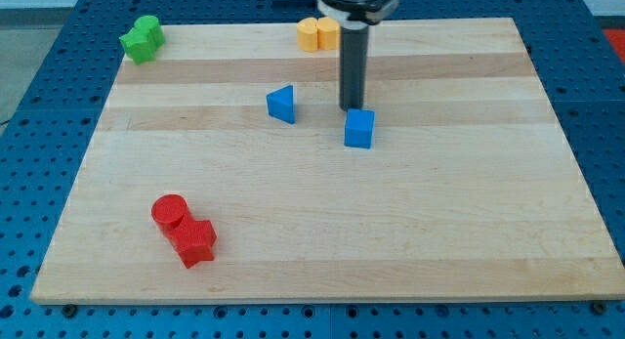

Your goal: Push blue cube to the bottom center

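The blue cube [359, 128] sits on the wooden board [410, 241], a little right of the middle and in the upper half. My tip [352, 107] stands just above the cube toward the view's top, touching or nearly touching its top-left edge. The dark rod rises straight up from there to the view's top edge.
A blue triangular block [282, 104] lies left of the cube. A red cylinder [169, 212] and a red block [196, 242] sit at the bottom left. A green block [142, 38] is at the top left. An orange-yellow block pair [317, 33] is at the top centre.
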